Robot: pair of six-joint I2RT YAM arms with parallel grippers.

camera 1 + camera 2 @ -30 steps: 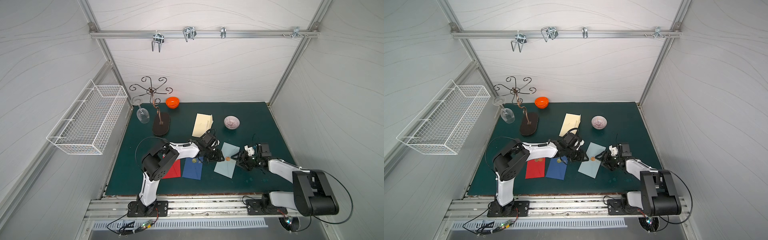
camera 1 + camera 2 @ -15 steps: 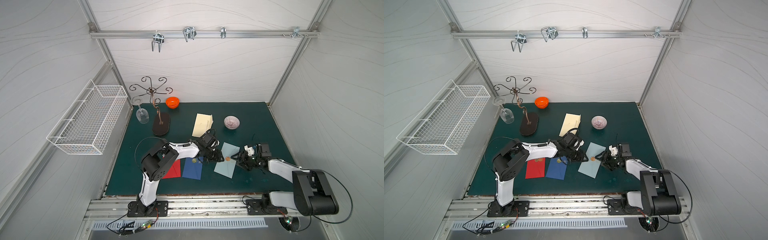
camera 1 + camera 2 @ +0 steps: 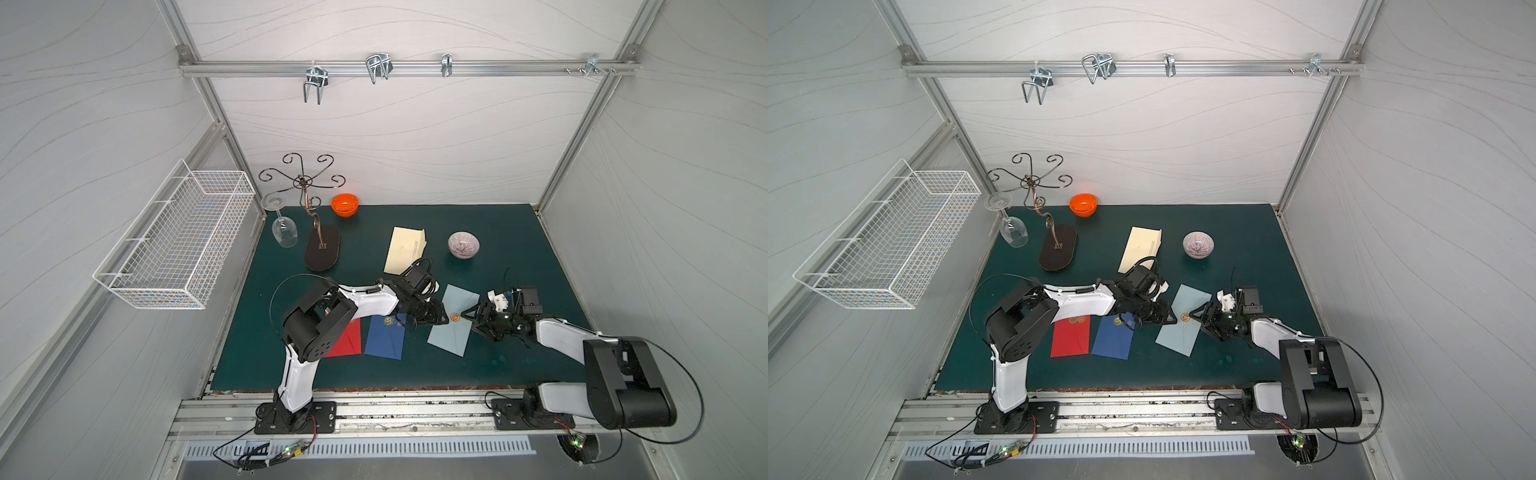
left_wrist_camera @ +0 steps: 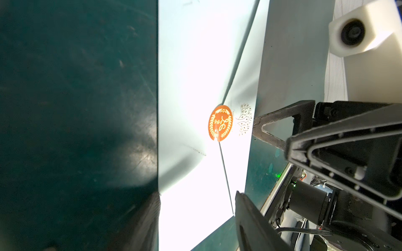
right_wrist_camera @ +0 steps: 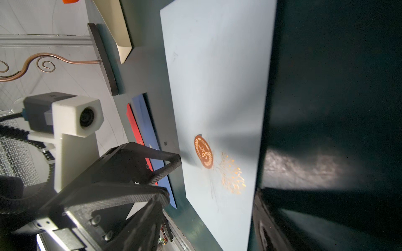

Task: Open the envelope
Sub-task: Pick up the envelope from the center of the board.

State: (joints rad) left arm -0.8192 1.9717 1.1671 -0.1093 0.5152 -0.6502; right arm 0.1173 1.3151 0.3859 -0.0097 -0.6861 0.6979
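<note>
Nothing has shifted: left gripper and right gripper (both parted, empty) meet the envelope's opposite long edges.

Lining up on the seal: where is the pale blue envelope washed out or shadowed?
Left wrist view: much of the envelope is blown out to white, though the seal reads clearly. Right wrist view: evenly lit, a soft shadow fanning from the seal. Both top views: sharp, no glare, the seal tiny.

Two overhead views; opposed wrist cameras close over one envelope
</note>
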